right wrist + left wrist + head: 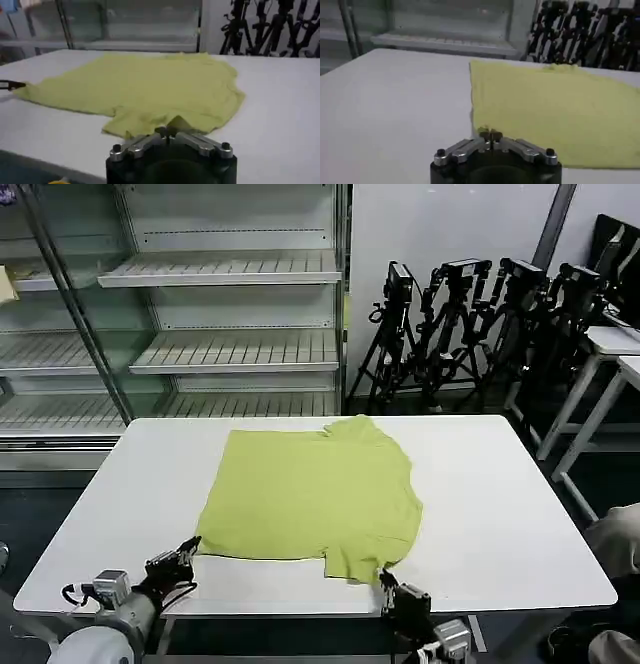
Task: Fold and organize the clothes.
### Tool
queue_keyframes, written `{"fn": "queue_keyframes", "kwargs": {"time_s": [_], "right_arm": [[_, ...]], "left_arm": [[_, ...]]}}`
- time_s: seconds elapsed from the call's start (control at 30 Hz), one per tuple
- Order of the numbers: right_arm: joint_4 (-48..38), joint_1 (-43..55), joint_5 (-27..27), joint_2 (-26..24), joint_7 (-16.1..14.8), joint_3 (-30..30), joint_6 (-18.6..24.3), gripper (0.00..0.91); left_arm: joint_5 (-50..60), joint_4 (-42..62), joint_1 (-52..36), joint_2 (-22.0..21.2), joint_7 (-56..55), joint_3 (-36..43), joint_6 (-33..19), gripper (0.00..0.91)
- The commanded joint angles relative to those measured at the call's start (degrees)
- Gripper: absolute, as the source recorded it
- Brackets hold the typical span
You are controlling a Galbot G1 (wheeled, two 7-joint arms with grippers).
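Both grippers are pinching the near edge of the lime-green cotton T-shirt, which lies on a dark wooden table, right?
Not quite. The table is white, not dark wood, as the head view shows. The rest holds: the left gripper and the right gripper are each shut on the near edge of the lime-green cotton T-shirt, which lies flat on it.

The T-shirt (310, 496) is a plain lime yellow-green, with no print on the side facing up. It lies on a white table (500, 524). Both grippers, left (188, 554) and right (388, 582), are black with silver metal parts. The shelves (225, 349) behind are pale grey-white, and the tripods (480, 324) black.
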Motion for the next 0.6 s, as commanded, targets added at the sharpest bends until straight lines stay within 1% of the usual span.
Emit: {"fn": "queue_keyframes", "kwargs": {"time_s": [0.03,0.17,0.33,0.6], "right_arm": [[-3.95,10.34,0.71,0.11,-0.48,0.06,-0.58,0.000],[-7.41,14.96,1.46,0.48,-0.45,-0.44,-1.29,0.000],[-11.88,20.30,1.49,0.87,-0.58,-1.50,-1.76,0.000],[-17.20,27.96,1.62,1.42,-0.52,-3.14,-3.00,0.000]], "left_arm": [[-0.33,3.51,-7.04,0.63,0.06,1.39,-1.21,0.010],[-0.32,6.47,-9.75,1.03,-0.08,1.77,-1.38,0.010],[0.19,8.06,-9.85,1.25,0.17,2.84,-2.75,0.010],[0.24,10.66,-13.25,1.97,0.55,3.70,-2.63,0.010]]}}
